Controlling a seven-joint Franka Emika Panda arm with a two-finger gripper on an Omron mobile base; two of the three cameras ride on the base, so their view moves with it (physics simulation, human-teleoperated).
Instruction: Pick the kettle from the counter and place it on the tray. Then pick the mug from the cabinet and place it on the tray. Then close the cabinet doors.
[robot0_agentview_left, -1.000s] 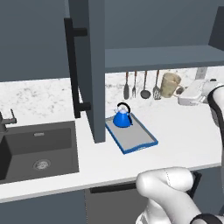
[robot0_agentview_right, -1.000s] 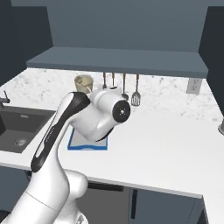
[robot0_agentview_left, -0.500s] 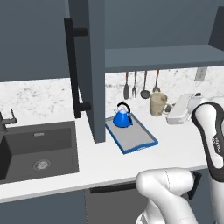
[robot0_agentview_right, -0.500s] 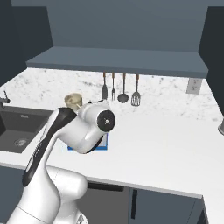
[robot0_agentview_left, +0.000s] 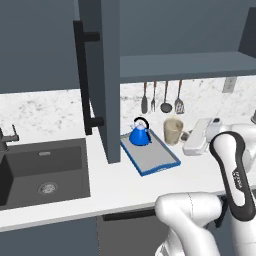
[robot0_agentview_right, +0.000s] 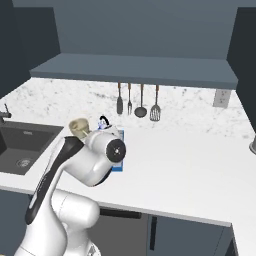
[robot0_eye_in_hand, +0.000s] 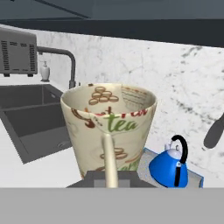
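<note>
- The mug (robot0_agentview_left: 173, 131) was held upright in the air, mouth up, just right of the tray (robot0_agentview_left: 159, 161) and above the bench (robot0_agentview_left: 60, 192)
- The pincer (robot0_agentview_left: 186, 136) was closed on the mug, apparently at its handle; in the hand view the handle (robot0_eye_in_hand: 109, 161) ran straight down toward the fingertips, which were hidden there
- The mug's long axis stood vertical, and its handle was turned toward the hand, away from the tray
- The mug was judged light, stiff, glazed and breakable, so a firm hold on the handle and a gentle set-down would be called for
- The kettle (robot0_agentview_left: 139, 133) stood upright at the tray's far end, its arched handle on top; which way its spout pointed could not be told
- Grey tray surface was left bare in front of the kettle
- The cabinet door (robot0_agentview_left: 99, 75) stood open
</note>
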